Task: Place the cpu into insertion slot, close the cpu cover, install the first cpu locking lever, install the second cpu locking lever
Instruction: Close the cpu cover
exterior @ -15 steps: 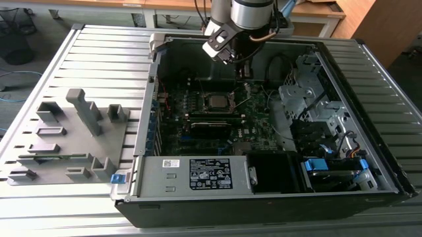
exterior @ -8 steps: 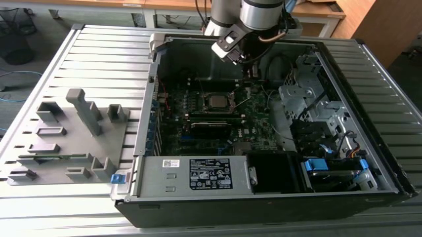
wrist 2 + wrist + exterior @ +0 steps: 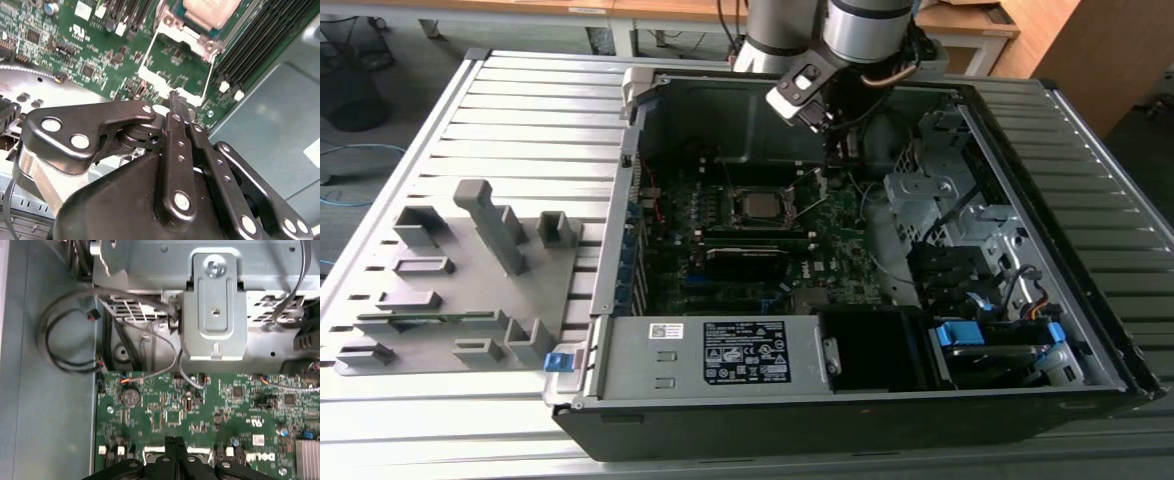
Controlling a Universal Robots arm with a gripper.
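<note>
Reaching down into an open computer case (image 3: 854, 425) that is set on a slatted metal table (image 3: 520, 110), the gripper (image 3: 841, 150) is held low over the green motherboard (image 3: 170, 410). A grey fixture (image 3: 494, 230) is stood on that table, well apart from the gripper. Its fingers (image 3: 176, 135) are seen pressed together in both wrist views, with nothing pinched between them. Just ahead of the fingertips the cpu cover (image 3: 155, 76) is laid open, bare board being shown through its window; whether its near edge is touched cannot be told. Beyond the cover's far, hinged side the insertion slot (image 3: 727, 208) is found, and the cpu (image 3: 210, 10) is seated in it, metal top up.
</note>
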